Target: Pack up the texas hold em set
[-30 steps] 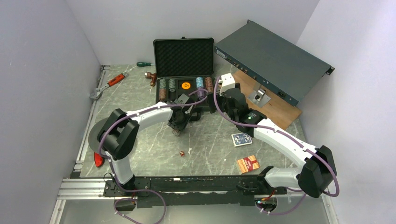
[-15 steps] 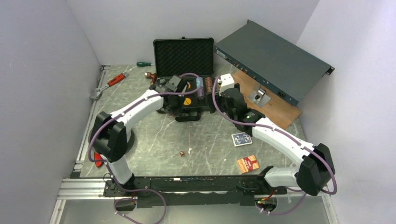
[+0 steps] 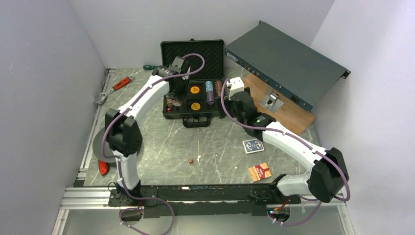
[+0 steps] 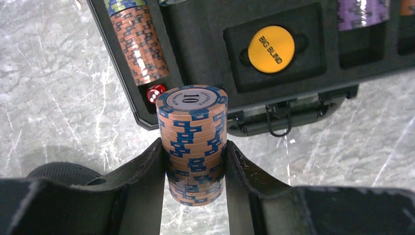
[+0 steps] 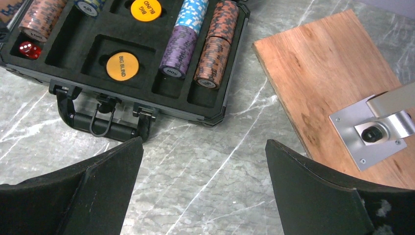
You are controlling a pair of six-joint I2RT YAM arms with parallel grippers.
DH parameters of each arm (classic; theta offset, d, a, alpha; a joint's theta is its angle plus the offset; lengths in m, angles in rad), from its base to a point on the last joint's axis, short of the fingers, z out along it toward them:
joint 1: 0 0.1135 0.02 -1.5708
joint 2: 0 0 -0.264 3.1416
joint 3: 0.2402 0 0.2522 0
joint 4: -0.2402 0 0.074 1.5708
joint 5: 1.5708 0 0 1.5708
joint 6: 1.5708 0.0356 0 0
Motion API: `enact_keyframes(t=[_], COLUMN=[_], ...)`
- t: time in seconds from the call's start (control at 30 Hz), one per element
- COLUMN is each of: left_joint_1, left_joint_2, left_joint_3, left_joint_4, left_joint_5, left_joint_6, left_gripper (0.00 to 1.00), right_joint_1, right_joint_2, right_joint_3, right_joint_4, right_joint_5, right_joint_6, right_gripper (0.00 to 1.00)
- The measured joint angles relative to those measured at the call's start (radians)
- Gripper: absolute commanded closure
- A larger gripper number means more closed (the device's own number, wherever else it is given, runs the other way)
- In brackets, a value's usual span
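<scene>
Left gripper [image 4: 194,147] clenched on a stack of orange-and-blue chips [image 4: 192,166], top chip marked 10; stack held over the near-left corner of the open black case [image 3: 193,59], just beside the red dice [image 4: 156,93] in its corner pocket. Right gripper [image 5: 204,142] jaws spread wide, nothing between them, above the marble table [image 5: 205,112] near the case handle [image 5: 98,125]; blue deck [image 3: 253,146] and red deck [image 3: 260,171] lie on the table, well apart from the case.

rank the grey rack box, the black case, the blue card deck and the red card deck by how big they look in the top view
1. grey rack box, clearly the largest
2. black case, lid open
3. blue card deck and red card deck: they look about alike, so not ranked against each other
</scene>
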Motion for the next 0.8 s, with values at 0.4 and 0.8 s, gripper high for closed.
enact_keyframes(t=[0.4,0.8], left_joint_1=[0.059,0.065], left_joint_2=[0.186,0.247], left_joint_3=[0.106,0.164], left_joint_4=[-0.056,-0.042], left_joint_5=[0.019,0.069], left_joint_6=[-0.042,-0.071], left_gripper=[1.00,1.00], right_joint_1=[-0.003,-0.006], right_joint_2=[0.017,0.044], right_joint_3=[0.016,0.022], right_joint_4=[-0.014,-0.017], right_joint_5=[-0.003,-0.004], right_joint_6=[0.000,0.000], right_gripper=[0.00,0.00])
